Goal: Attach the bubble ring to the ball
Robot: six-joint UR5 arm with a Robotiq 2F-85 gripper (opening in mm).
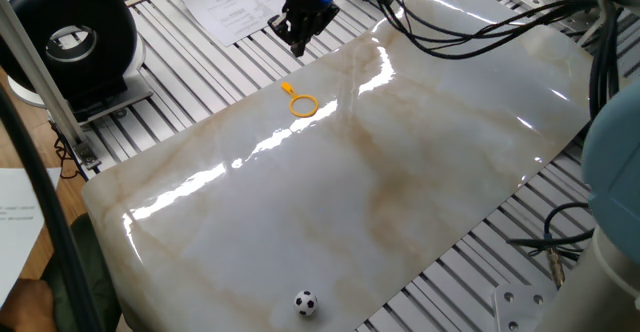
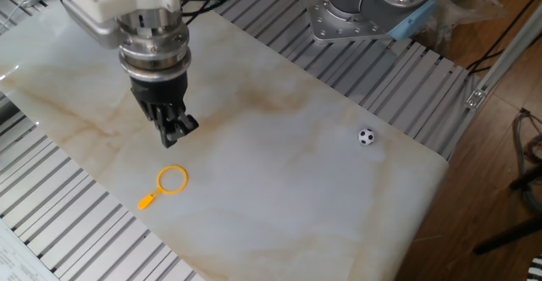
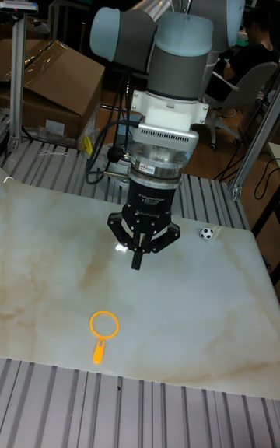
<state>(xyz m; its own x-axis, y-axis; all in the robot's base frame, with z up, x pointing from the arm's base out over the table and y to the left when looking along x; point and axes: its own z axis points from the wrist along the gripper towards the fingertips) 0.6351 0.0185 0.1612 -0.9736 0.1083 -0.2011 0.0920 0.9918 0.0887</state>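
The yellow-orange bubble ring [image 1: 301,104] [image 2: 168,182] [image 3: 103,330] lies flat on the marble board near one edge, its short handle pointing toward the board's edge. The small black-and-white ball [image 1: 306,302] [image 2: 365,136] [image 3: 206,234] rests far away near the opposite edge. My gripper [image 1: 297,47] [image 2: 177,133] [image 3: 137,263] hangs above the board a short way from the ring, fingers pressed together, holding nothing.
A large black round device [image 1: 72,42] stands off the board on the slatted table. Papers [image 1: 238,7] lie beyond the ring. Cables [image 1: 470,27] trail over the far side, and the arm's base [image 2: 364,10] is bolted behind the board.
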